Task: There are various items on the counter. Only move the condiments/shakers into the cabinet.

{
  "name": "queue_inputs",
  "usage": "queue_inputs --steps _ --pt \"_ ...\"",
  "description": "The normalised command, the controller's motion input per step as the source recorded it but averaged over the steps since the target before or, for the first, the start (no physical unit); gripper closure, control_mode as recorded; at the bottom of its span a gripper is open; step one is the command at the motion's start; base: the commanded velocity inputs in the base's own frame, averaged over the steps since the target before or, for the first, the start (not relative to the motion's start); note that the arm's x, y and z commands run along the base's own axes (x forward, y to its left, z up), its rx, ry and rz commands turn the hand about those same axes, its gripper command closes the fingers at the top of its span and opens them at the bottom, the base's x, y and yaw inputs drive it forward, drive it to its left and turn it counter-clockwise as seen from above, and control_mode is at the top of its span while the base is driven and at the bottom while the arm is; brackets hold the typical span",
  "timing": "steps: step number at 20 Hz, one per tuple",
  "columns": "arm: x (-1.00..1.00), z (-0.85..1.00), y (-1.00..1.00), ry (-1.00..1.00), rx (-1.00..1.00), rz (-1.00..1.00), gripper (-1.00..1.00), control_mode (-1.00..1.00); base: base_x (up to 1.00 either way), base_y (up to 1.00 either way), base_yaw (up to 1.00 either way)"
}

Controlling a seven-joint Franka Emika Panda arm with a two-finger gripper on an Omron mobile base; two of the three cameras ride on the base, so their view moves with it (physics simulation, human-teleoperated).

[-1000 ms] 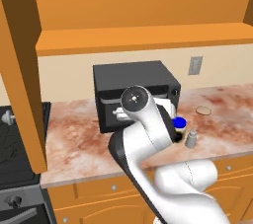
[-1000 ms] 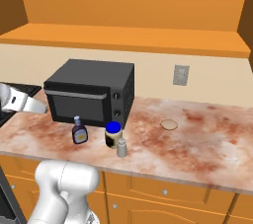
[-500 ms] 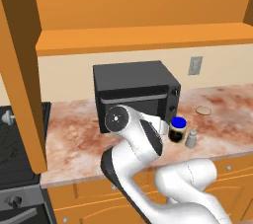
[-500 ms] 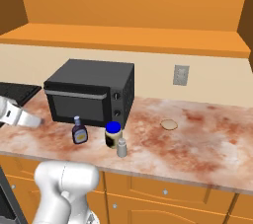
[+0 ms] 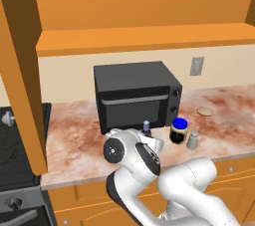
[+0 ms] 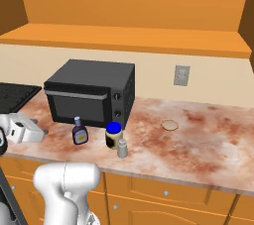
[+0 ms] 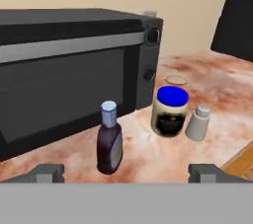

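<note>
Three condiments stand upright on the counter [image 6: 198, 140] in front of the microwave [image 6: 92, 92]: purple bottle [image 7: 109, 139], blue-lidded jar [image 7: 170, 111], grey shaker [image 7: 198, 123], jar and shaker just beside each other. Tan disc [image 6: 169, 125] lies well apart, fully visible beyond the jar in hand view. Gripper [image 7: 126, 172] fingers spread wide, holding nothing, low before the bottle; only fingertips [image 7: 47, 172] show, rest cut off. Cabinet [image 5: 144, 38] shelf above; its door [image 5: 22, 75] cropped at top.
</note>
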Motion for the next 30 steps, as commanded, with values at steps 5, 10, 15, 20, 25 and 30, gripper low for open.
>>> queue_inputs --steps 5,10,15,20,25,30 --pt "0.38 -0.29 0.03 -0.13 0.00 -0.13 -1.00 -1.00 0.00 0.00 0.00" --pt "0.50 -0.28 0.07 -0.06 0.00 -0.20 -1.00 -1.00 0.00 0.00 0.00" --pt "0.44 -0.22 0.03 0.00 0.00 -0.17 -1.00 -1.00 0.00 0.00 0.00" --pt "0.35 -0.13 0.04 0.04 -0.03 -0.06 -1.00 -1.00 0.00 0.00 0.00" --pt "0.39 -0.17 0.12 0.05 -0.06 -0.01 -1.00 -1.00 0.00 0.00 0.00" --pt "0.28 -0.23 0.01 0.05 -0.06 0.00 -1.00 -1.00 0.00 0.00 0.00"
